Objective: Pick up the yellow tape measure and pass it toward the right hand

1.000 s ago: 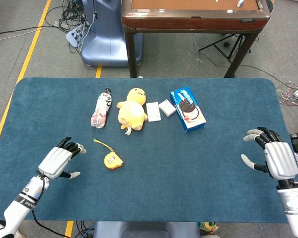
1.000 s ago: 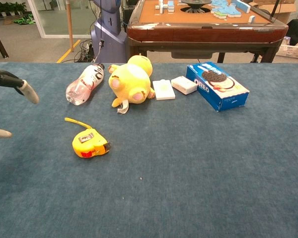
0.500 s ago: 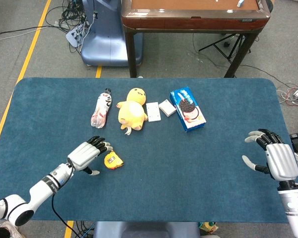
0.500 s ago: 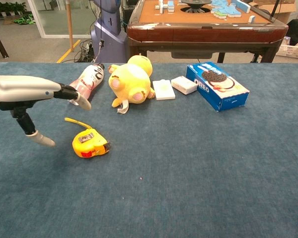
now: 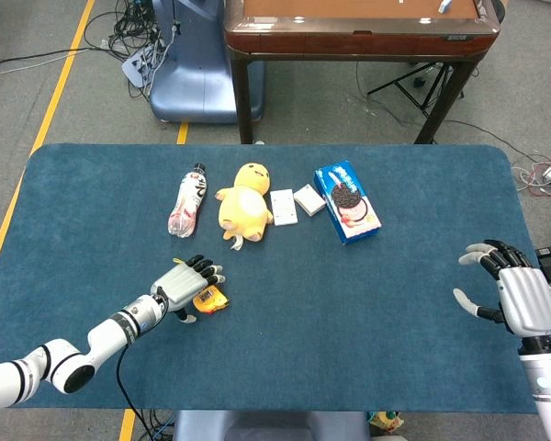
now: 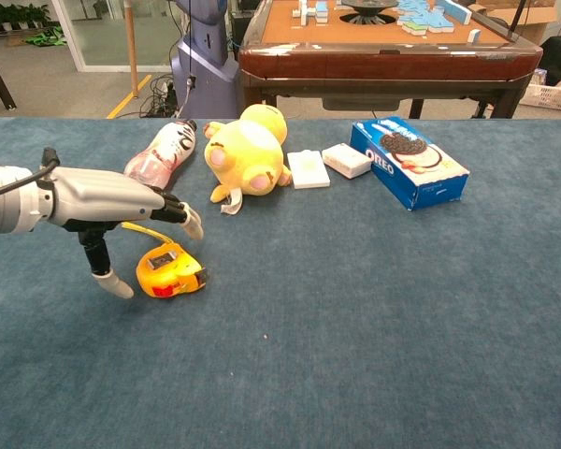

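Left part of the desk point(image 5: 367, 349): left robot hand point(image 5: 185, 282) reaches in low from the left, fingers spread, holding nothing. In the chest view it hovers over the yellow tape measure point(image 6: 171, 272), thumb hanging down on the left of the case and the other fingers stretched above its top. Cannot tell whether any fingertip touches the case.

Tape measure lies flat on the blue cloth, front-left part of the desk, just beside and partly under that robot hand. Its wrist strap trails back toward the bottle.

Right robot hand point(image 5: 516, 294) waits at the far right edge, fingers spread and lightly curled, empty, well apart from everything.

Farther back, a row: plastic bottle point(image 5: 187, 200) on its side, yellow plush duck point(image 5: 242, 204), two small white boxes point(image 5: 294, 201), Oreo box point(image 5: 347, 201). Beyond the desk stands a brown table point(image 5: 358, 23).

Step in hand: the approach and pre-grasp, by my reading. Pick-up not yet done. Next move calls for lowering the last bit and closing thumb against fingers across the case, then lifting and carrying it rightward.

Against half a second ago: left robot hand has come further right, from beside the tape measure to over it. Tape measure unmoved. Right robot hand sits almost where it was in the head view.
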You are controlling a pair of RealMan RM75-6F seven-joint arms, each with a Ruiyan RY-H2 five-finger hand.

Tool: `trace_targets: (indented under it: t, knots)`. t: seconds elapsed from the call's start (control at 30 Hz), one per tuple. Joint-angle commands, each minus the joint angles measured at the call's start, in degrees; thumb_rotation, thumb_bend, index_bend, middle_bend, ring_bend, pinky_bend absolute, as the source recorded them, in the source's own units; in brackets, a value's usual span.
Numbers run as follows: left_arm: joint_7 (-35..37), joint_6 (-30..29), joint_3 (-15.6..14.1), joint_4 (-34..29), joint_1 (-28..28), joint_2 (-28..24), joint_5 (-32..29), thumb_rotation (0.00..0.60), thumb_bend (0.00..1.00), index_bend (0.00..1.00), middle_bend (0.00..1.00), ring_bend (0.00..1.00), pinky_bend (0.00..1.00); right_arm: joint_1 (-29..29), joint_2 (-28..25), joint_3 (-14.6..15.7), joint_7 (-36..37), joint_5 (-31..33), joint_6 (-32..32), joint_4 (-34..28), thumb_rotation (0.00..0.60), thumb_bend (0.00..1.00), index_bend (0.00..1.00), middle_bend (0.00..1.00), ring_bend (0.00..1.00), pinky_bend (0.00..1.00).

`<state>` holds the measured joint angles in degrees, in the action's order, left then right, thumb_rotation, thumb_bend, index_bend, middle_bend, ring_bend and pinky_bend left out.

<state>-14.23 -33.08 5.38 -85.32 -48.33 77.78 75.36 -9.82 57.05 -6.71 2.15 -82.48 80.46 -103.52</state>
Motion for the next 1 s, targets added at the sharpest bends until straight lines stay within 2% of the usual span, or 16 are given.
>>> trace_targets:
  t: [0.03,0.33,0.53,0.77,1.0]
  knots:
    - [-1.7,0.6,-0.8,0.6,-0.8,0.3,-2.6,0.600,0.14,0.19,0.10,0.00,0.00,0.0,0.0,0.0,0.0,0.0,-0.1,0.1,0.600,0.33,0.40,0.30,0.18,0.19]
    - [-3.3,-0.5,-2.9,-2.2,-0.4,-2.5,-7.0,0.600,0.14,0.26,0.18,0.03,0.00,-0.3,0.3,0.0,0.1,-0.3,-0.4,0.1,0.600,0.32,0.40,0.30,0.18,0.19]
    - [-4.5,-3.4,-4.2,-4.4,0.7,-3.6,-8.8,0.600,0.14,0.25,0.18,0.03,0.00,-0.3,0.3,0.1,0.1,-0.5,-0.5,0.0,0.600,0.33,0.40,0.30,0.18,0.19]
    - [-4.0,-6.7,-4.0,-4.7,1.6,-1.0,-9.7,0.600,0.14,0.21,0.18,0.03,0.00,-0.2,0.2,0.2,0.3,-0.6,-0.5,0.1,0.600,0.32,0.40,0.30,0.18,0.19]
    - [-4.7,-8.9,-3.4,-2.1,1.3,3.3,-9.2,0.600,0.14,0.20,0.18,0.04,0.00,0.1,0.0,0.3,0.7,-0.3,-0.4,0.5,0.600,0.32,0.40,0.30,0.18,0.19]
